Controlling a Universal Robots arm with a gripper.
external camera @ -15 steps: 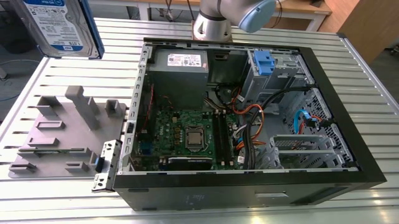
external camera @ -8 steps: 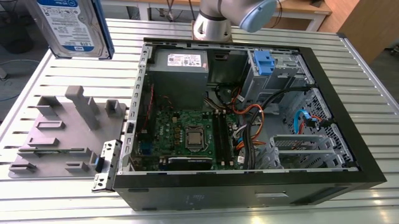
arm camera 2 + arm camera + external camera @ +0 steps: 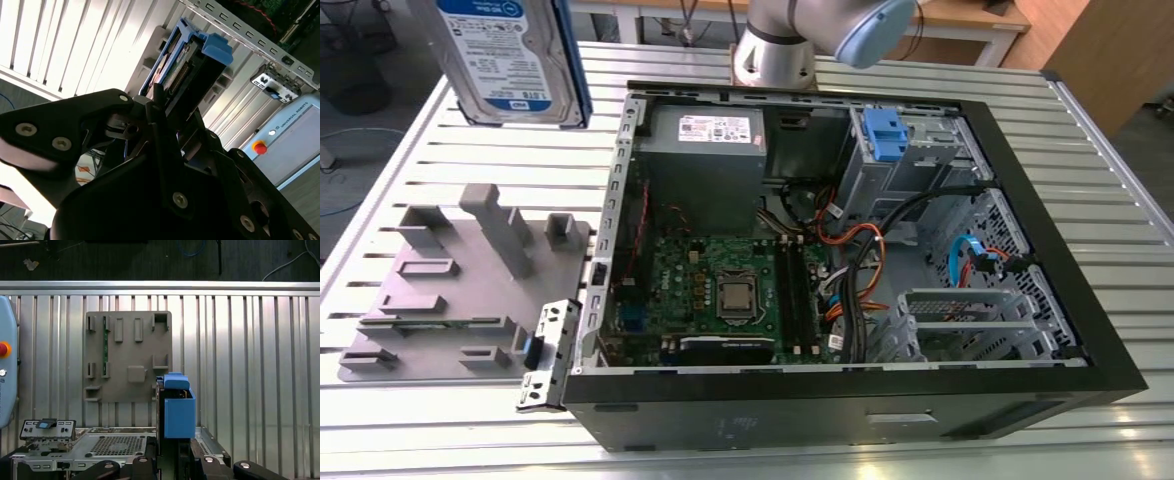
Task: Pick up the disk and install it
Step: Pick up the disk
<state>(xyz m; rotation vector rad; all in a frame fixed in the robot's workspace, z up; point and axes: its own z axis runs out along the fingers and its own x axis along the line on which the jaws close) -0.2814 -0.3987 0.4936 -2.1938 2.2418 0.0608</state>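
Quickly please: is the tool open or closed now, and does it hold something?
Tool: closed, holding the disk in the air.

Ribbed aluminium table (image 3: 1107, 170); wooden furniture (image 3: 1107, 50) behind it; dark floor (image 3: 125, 262) with loose cables (image 3: 191, 252).

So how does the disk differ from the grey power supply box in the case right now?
Place: the disk hangs upright above the table, clamped in the gripper; the power supply box sits inside the case. Look: the disk has a blue-and-white label and blue rails; the power supply box is grey with a white sticker. Both are rectangular metal units.
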